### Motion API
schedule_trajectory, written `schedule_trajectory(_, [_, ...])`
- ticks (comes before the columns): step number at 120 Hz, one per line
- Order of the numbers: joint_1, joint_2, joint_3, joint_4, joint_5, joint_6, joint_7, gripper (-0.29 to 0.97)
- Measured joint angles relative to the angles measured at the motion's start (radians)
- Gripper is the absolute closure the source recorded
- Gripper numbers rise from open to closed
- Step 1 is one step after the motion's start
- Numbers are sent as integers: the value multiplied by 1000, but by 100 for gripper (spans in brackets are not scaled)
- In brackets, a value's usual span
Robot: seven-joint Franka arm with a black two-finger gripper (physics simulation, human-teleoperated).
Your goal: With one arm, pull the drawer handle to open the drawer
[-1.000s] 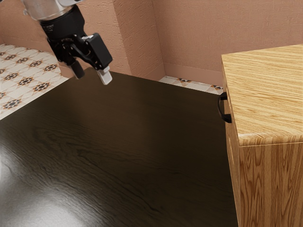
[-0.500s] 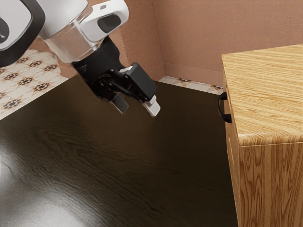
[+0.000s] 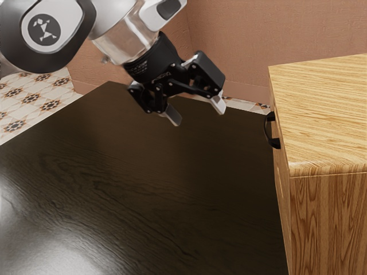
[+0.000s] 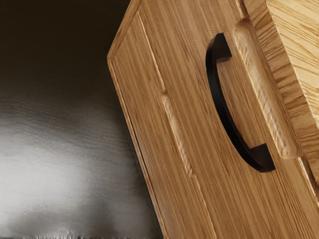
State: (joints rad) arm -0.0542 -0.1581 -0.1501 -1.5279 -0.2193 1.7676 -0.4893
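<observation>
Above the dark worktop (image 3: 143,200), the end effector (image 3: 195,112) hangs in the air. Fingers spread wide, nothing between them, nothing touched. White-tipped fingers (image 3: 218,105) point down and toward the exterior view's right.

Behind it, the Franka arm (image 3: 86,23), white and black, comes in from the exterior view's upper left.

Ahead of the end effector, a little lower and apart from it: black drawer handle (image 3: 268,130), a curved bow fixed at both ends on the front of the wooden cabinet (image 3: 321,114). A clear gap lies between fingertips and handle, with bare worktop under it. The wrist view looks straight at the handle (image 4: 214,84), tilted, sitting on the top drawer front (image 4: 239,99) near the cabinet's upper edge. A second panel sits below it, past a groove.

Further out: tiled floor (image 3: 28,97) and a pinkish wall (image 3: 258,34).

Progress: early. As far as both views show, the drawer looks shut, its front flush with the cabinet face and no box sticking out. The approach is partly made and the hand is aimed at the handle. Left to do: close the gap, get the fingers around the bow, clamp, pull back along the drawer's travel.

Writing: none readable. The only mark is a round white emblem (image 3: 45,28) on the arm's black joint cap. No brand on the cabinet or handle.
</observation>
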Motion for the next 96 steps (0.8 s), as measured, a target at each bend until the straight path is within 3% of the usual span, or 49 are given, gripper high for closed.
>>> schedule_trajectory(15, [-4,5,-43,-2,21,12,-47,0])
schedule_trajectory(96, [0,36,-88,-42,96,133,-169,0])
